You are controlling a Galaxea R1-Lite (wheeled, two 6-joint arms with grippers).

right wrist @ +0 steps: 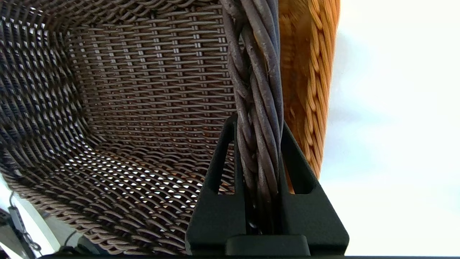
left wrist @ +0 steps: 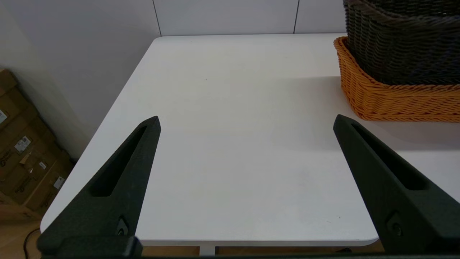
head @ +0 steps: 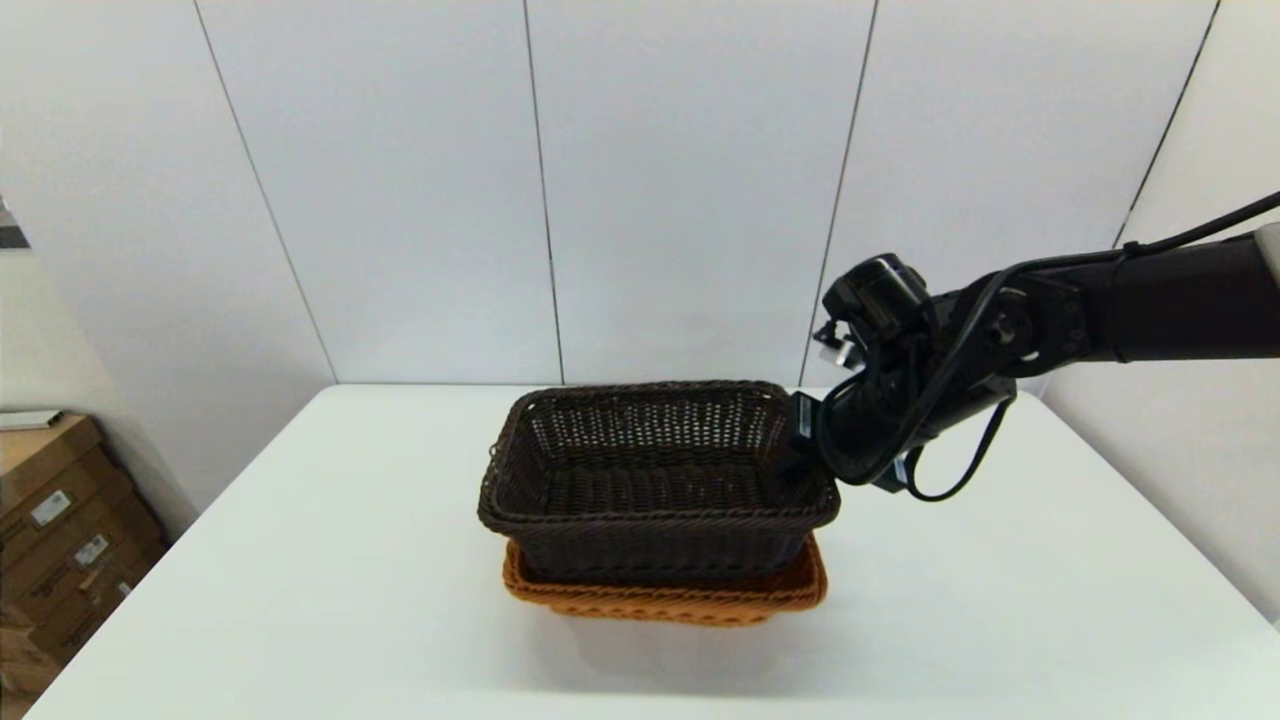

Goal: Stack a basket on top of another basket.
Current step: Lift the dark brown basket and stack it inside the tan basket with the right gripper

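In the middle of the head view, the dark brown basket is being held partly inside the orange basket, which is standing on the white table. Only the braided rim and a low strip of the orange basket are showing below the dark one. The dark basket is being held a little crooked in it and is rising well above the orange rim. The right arm is reaching in from the right edge of the frame, and the right gripper is meeting the dark basket at the right end of its rim. In the right wrist view, the right gripper is clenched on the rolled rim, with one finger inside the dark basket and the other outside, next to the orange basket. In the left wrist view, the left gripper is hovering over the bare table, its two fingers spread wide and holding nothing. Both baskets are appearing in the upper right corner of this view, apart from the fingers. Cardboard boxes are standing at the left edge of the head view, beside the table.
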